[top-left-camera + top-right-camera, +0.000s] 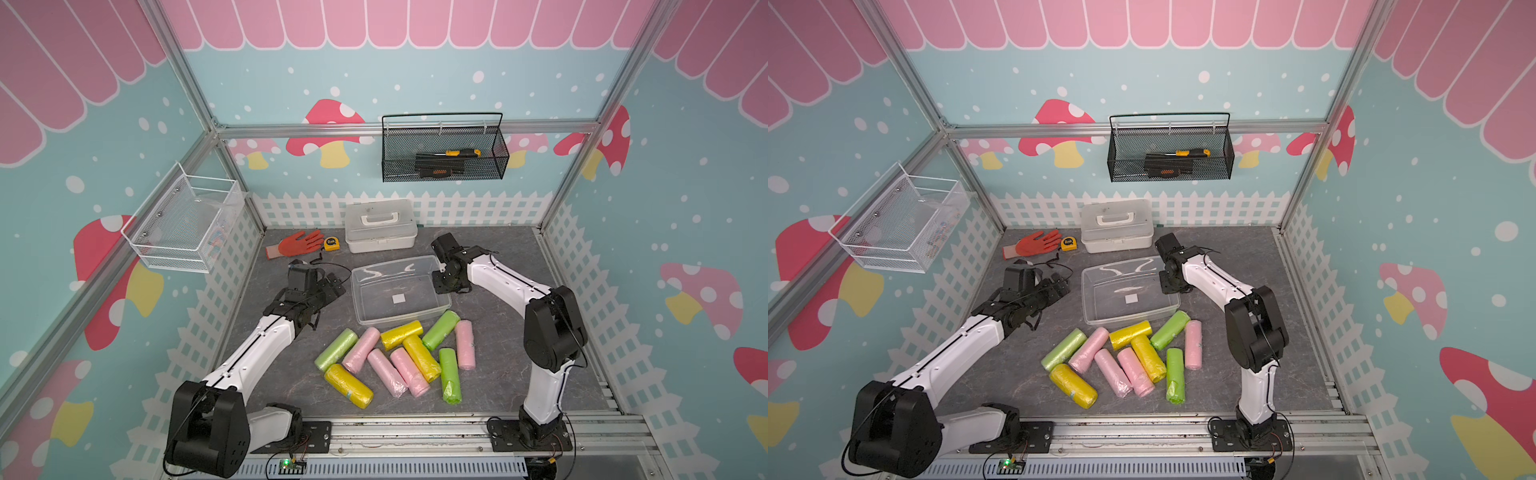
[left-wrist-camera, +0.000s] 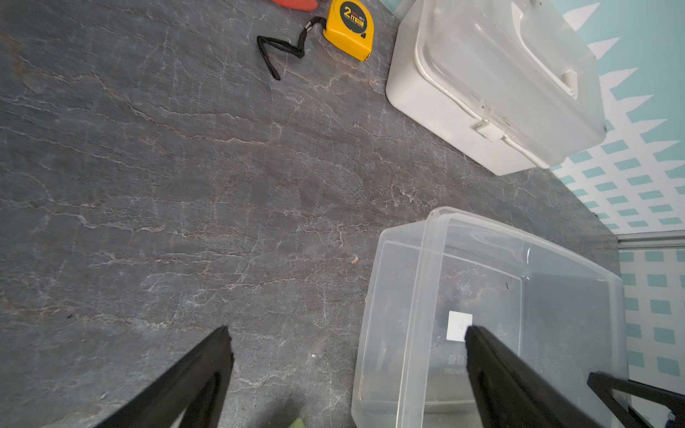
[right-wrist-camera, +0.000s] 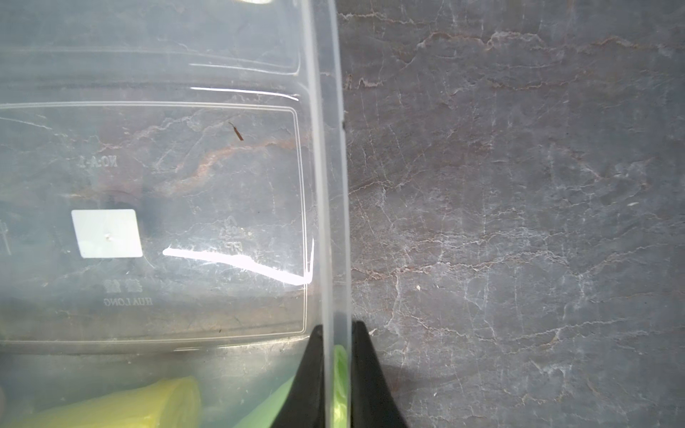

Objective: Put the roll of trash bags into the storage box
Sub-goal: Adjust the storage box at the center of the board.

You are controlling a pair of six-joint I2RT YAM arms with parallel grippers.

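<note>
near edge of the surface (image 1: 498, 345): trash-bag rolls (image 1: 420, 357) in a loose heap, green, pink and yellow, all lying flat, all outside the storage box (image 1: 382, 303). just behind the heap: the storage box itself, clear, white sticker on its floor. right pincer (image 3: 335, 328): clenched on the box's right wall, one finger inside, one outside. left pincer (image 2: 346, 328): released, fingers spread wide, just beside the box's left wall, grasping nothing. farther back: white case (image 1: 380, 226), tape measure (image 1: 331, 243), orange glove (image 1: 297, 245). up on the walls: black mesh basket (image 1: 395, 166) with tools, white wire basket (image 1: 183, 224).
</note>
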